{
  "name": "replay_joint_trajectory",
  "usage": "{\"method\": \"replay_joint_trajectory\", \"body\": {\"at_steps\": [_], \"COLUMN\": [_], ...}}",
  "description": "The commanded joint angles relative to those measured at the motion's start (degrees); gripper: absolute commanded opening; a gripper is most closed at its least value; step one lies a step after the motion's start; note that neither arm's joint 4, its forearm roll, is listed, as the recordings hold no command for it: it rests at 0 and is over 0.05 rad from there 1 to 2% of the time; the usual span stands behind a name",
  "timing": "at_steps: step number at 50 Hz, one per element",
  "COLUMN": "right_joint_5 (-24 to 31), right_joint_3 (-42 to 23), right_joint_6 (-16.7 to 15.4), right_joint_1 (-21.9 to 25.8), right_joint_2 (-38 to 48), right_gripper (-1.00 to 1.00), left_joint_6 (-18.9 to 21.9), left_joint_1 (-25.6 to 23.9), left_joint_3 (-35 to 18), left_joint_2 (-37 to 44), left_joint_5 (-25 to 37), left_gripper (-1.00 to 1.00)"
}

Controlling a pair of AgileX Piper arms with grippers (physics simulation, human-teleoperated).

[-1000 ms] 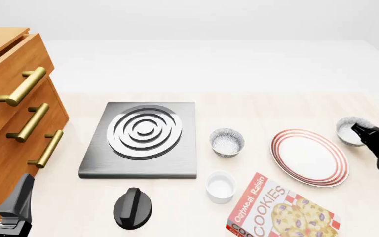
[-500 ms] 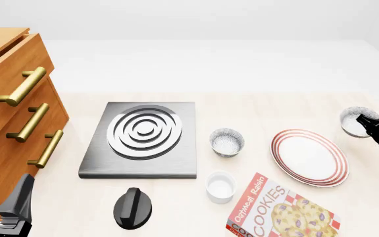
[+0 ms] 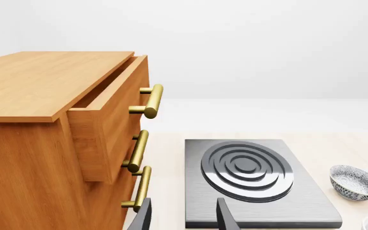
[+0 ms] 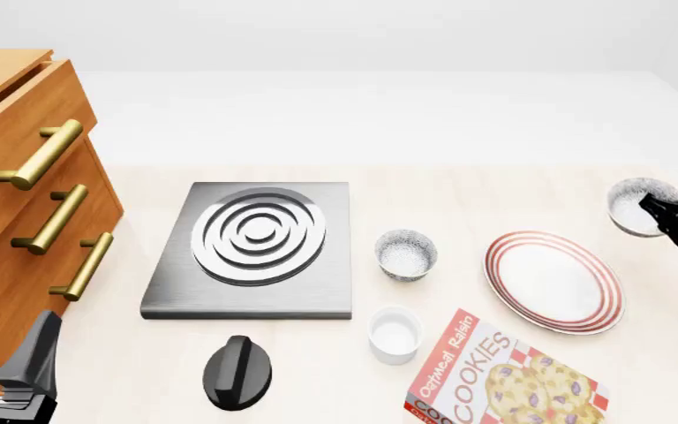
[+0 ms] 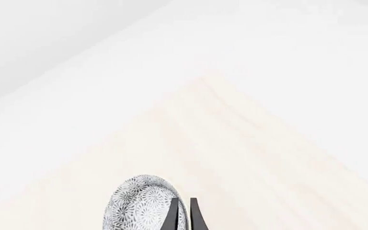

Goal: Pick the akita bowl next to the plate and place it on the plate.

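Here the right end effector sits at the right edge of the front view, its dark fingers pinched on the near rim of the akita bowl. In the right wrist view the two fingertips stand almost together with the bowl's speckled wall clamped between them, and the bowl appears tipped on edge. It lies up and to the right of the plate, just beside the plate's rim, not on it.

The plate rests flat on the pale surface in the right half of the frame. A second speckled bowl sits to the left of the plate, between it and the stove burner. Below that bowl stands a plain white cup, with a cookie box at the lower right and a black knob at the lower left.

The left end effector stays low in the lower left corner of the front view, beside the wooden drawer cabinet; its fingers are spread apart and hold nothing.
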Motion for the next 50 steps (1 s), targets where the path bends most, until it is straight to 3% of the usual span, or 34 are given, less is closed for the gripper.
{"method": "replay_joint_trajectory", "body": {"at_steps": [1,50], "right_joint_5": [0.5,1.5], "right_joint_3": [1.5,9.2], "right_joint_6": [0.0,-1.3], "right_joint_1": [0.8,5.8], "right_joint_2": [-3.5,-14.8], "right_gripper": [-1.00,-1.00], "left_joint_6": [0.0,0.0], "left_joint_1": [0.0,0.0], "left_joint_3": [0.0,0.0], "left_joint_2": [0.0,0.0], "left_joint_5": [0.0,0.0], "left_gripper": [1.00,1.00]}}
